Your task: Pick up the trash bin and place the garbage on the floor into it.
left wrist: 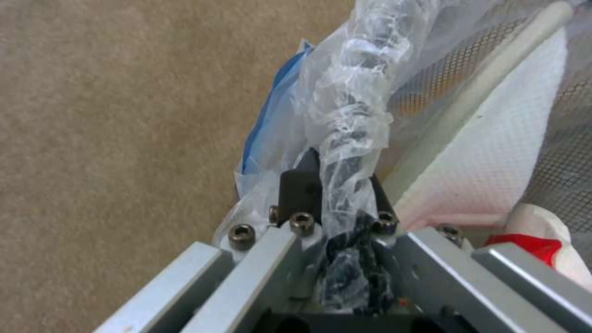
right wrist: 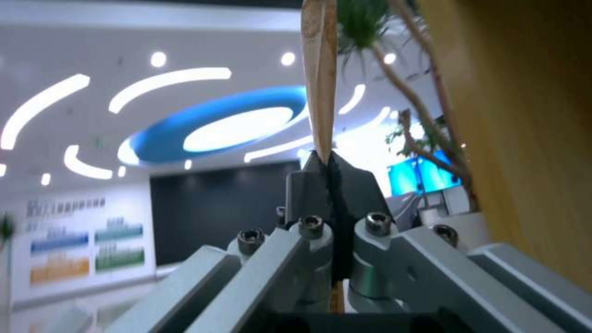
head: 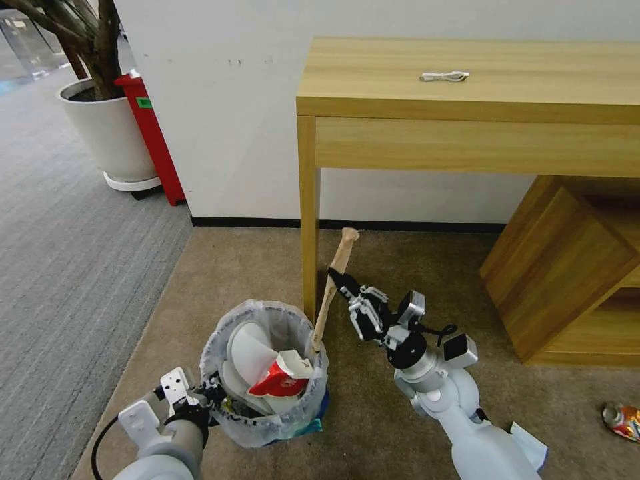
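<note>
The trash bin (head: 267, 413), lined with a crinkly clear bag, stands on the beige floor (head: 387, 400) in front of me. It holds white slippers (head: 247, 353) and a red-and-white cup (head: 283, 380). My left gripper (head: 208, 392) is shut on the bin's near-left rim; the left wrist view shows its fingers (left wrist: 299, 189) clamping the bagged rim (left wrist: 348, 138), with a slipper (left wrist: 493, 162) beside it. My right gripper (head: 337, 277) is shut on a wooden stick (head: 337, 263), which is tilted with its lower end at the bin's right rim. In the right wrist view the stick (right wrist: 321, 92) rises from between the shut fingers (right wrist: 308, 189).
A crushed can (head: 623, 421) lies on the floor at the far right, and a white-blue wrapper (head: 530, 443) lies beside my right arm. A wooden desk's leg (head: 308, 220) stands just behind the bin, with a cabinet (head: 567, 267) to the right. A white planter (head: 110, 133) and red box (head: 150, 133) stand at the back left.
</note>
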You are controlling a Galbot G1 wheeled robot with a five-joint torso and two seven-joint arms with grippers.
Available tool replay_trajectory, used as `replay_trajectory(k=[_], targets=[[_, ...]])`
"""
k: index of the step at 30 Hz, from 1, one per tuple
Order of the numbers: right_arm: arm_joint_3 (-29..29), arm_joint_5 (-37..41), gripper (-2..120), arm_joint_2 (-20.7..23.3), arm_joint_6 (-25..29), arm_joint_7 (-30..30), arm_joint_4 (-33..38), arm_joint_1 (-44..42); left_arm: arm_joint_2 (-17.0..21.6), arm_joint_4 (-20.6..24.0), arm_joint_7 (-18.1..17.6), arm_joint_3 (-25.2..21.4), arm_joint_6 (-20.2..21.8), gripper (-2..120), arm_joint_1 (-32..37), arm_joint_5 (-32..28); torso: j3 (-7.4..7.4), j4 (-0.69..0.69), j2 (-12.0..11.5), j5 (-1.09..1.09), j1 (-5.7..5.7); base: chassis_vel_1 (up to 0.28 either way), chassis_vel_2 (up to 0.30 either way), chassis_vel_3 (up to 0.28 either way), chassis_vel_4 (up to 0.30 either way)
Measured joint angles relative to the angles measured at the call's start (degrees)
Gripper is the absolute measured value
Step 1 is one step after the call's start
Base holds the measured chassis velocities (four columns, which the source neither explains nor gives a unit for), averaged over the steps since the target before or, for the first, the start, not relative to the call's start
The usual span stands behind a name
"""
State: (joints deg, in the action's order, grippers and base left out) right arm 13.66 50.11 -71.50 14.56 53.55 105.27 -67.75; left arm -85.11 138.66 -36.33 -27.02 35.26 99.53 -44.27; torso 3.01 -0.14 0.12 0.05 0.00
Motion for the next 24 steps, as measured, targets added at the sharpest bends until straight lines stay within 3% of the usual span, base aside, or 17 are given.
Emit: replay_trajectory(k=[8,18,22,24], targets=[[0.24,-8.48,4,0.02,2.68,2.85,-2.27,-0.16,-0.06,1.64,-0.4,2.47,0.43,1,1.54,0.01,0.0,0.0,0.0,0.0,0.0,0.0,0.0,0.0,0.0],[0.84,-9.66,43,0.47,3.0,4.47,-2.59,-0.82,0.02,2.21,-0.44,2.3,0.56,1,1.68,0.08,0.0,0.0,0.0,0.0,0.0,0.0,0.0,0.0,0.0],[1.19,-9.28,52,0.74,3.17,4.54,-2.52,-1.02,0.11,2.2,-0.45,1.95,0.61,1,1.51,0.04,0.0,0.0,0.0,0.0,0.0,0.0,0.0,0.0,0.0],[1.66,-8.1,64,1.01,3.46,4.09,-2.03,-1.35,0.34,1.91,-0.54,1.15,0.66,1,1.11,-0.19,0.0,0.0,0.0,0.0,0.0,0.0,0.0,0.0,0.0]])
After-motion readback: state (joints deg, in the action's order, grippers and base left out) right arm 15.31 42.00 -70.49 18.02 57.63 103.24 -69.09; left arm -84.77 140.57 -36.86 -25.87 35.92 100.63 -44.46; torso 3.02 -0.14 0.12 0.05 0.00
